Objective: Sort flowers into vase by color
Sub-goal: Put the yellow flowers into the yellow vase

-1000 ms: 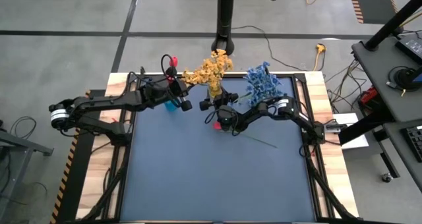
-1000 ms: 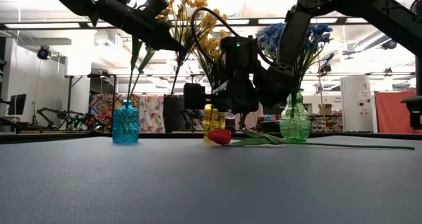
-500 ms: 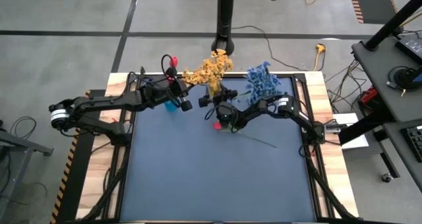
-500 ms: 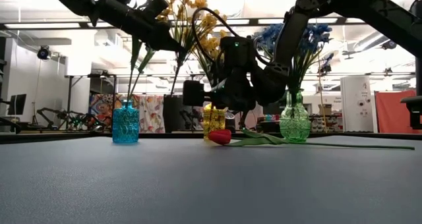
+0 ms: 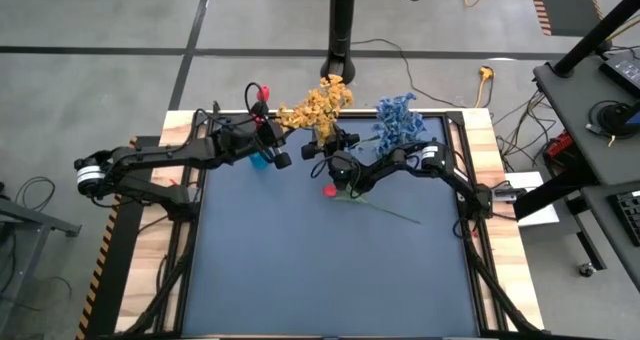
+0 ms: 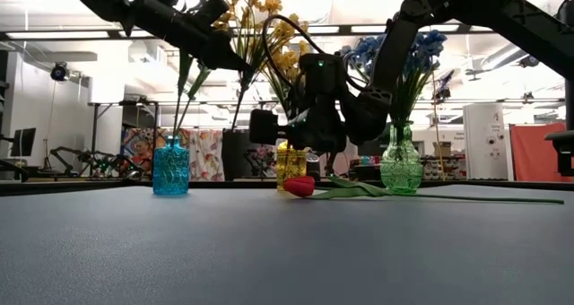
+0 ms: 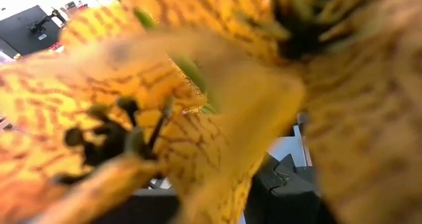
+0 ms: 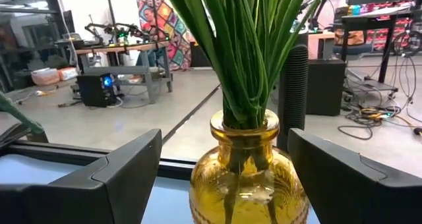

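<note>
One red tulip-like bud on a long thin green stem (image 6: 300, 187) lay flat on the dark blue bench (image 5: 320, 270), bud toward nine o'clock, stem trailing off toward four o'clock. That sprig looked light and limp, the bud easily crushed; the bare stem just behind the leaves looked the safest spot to pinch. Right above it hovered the right hand (image 5: 340, 172), fingers spread wide and holding nothing, with the yellow glass vase (image 8: 249, 174) straight ahead between them. Out at ten o'clock the left hand (image 5: 272, 140) sat pinched together over the blue glass vase (image 6: 170, 172); what it gripped could not be made out, though yellow blossoms (image 7: 165, 105) crowded its camera. Along the far edge stood three vases in all: blue with red buds (image 5: 262, 92), yellow with the yellow bunch, and a green glass vase (image 6: 401, 169) with blue clustered blossoms (image 5: 397, 120). One loose flower was left to sort.
</note>
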Motion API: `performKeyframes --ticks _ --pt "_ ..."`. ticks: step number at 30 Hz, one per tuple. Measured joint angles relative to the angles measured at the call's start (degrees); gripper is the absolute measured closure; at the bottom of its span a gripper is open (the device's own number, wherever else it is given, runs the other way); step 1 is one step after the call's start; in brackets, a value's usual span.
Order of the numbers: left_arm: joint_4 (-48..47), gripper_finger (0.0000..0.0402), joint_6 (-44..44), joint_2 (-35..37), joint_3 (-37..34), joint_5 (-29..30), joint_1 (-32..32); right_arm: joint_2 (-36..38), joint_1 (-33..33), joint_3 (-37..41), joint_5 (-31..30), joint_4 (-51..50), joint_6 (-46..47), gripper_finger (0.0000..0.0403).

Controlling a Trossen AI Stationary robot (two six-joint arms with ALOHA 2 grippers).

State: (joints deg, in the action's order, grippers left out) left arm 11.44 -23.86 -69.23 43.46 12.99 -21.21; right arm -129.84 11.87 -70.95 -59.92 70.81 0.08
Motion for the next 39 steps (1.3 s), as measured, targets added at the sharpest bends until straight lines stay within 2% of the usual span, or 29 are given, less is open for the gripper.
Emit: performKeyframes --ticks 9,21,32,39 --pt "0.0 0.04 0.0 0.0 0.0 0.0 0.0 0.0 0.6 -1.1 1.9 -2.0 0.9 0.0114" --pt "0.0 0.04 0.1 0.0 0.0 0.0 0.0 -0.2 1.0 -1.1 1.4 -2.7 1.5 0.0158" --pt "0.0 0.04 0.1 0.0 0.0 0.0 0.0 -0.2 1.3 -1.1 1.4 -4.5 2.7 0.0167" --pt "0.0 0.04 0.1 0.0 0.0 0.0 0.0 -0.2 1.3 -1.1 1.3 -4.5 2.2 0.0188"
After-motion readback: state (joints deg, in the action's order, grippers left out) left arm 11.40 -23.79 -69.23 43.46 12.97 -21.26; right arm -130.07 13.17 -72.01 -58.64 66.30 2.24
